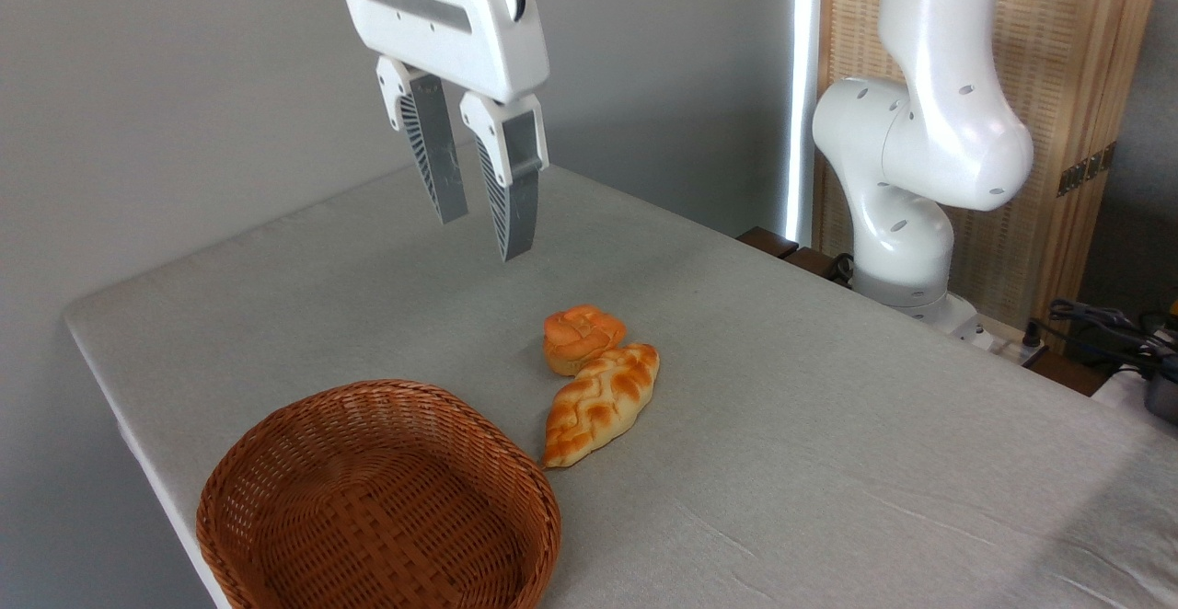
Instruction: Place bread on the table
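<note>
Fixed camera, and up top the gripper [479, 227] hangs in the air, high over the far half of the table [828, 425]. Its jaws stand apart, the full gap between the two ribbed grey fingers [438, 163], and there is nothing between them. They touch nothing at all, with the fingertips pointing down and slightly to the right, well clear of the cloth. The white hand body above them runs out of the top of the picture.

Down on the table, the bread [600, 403] lies flat on the grey cloth, near the middle, its long braided shape running diagonally from lower left to upper right. Its upper end sits right against the small orange bun [582, 337], which looks to be touching it. Its lower, pointed tip comes just beside the rim of the wicker basket [276, 462] — whether tip and rim actually meet, I can't tell from here. The gripper is up and to the left of both baked pieces, well apart from them.

The basket sits at the near left corner of the table, round, brown, woven, and partly cut off by the bottom edge. Its woven floor shows bare.

Over on the right, the arm's white base and joints [920, 167] rise behind the table's far edge, in front of a wooden screen [1086, 85].
</note>
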Controlling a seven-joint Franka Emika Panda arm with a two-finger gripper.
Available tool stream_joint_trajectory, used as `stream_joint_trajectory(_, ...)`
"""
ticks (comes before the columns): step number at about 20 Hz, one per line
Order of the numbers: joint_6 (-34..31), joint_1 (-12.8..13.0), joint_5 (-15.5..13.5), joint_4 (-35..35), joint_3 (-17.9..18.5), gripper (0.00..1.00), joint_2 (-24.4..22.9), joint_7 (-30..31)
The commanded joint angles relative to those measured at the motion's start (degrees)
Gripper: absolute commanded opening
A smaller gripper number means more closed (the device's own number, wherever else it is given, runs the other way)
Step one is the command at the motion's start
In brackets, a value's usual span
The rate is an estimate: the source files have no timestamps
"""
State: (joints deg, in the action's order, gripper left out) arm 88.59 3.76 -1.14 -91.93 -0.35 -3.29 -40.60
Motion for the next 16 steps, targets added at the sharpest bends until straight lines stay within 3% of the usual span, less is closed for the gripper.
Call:
stream_joint_trajectory(1, -0.3, -0.6, -1.2, 0.4, -0.2, 1.00, 2.1, 0.0)
stream_joint_trajectory(8, 4.7, -0.6, -1.8, 0.2, 1.6, 1.00, 1.4, -2.1)
stream_joint_trajectory(16, 5.4, -0.7, -2.3, -1.3, 1.7, 1.00, 0.5, -2.3)
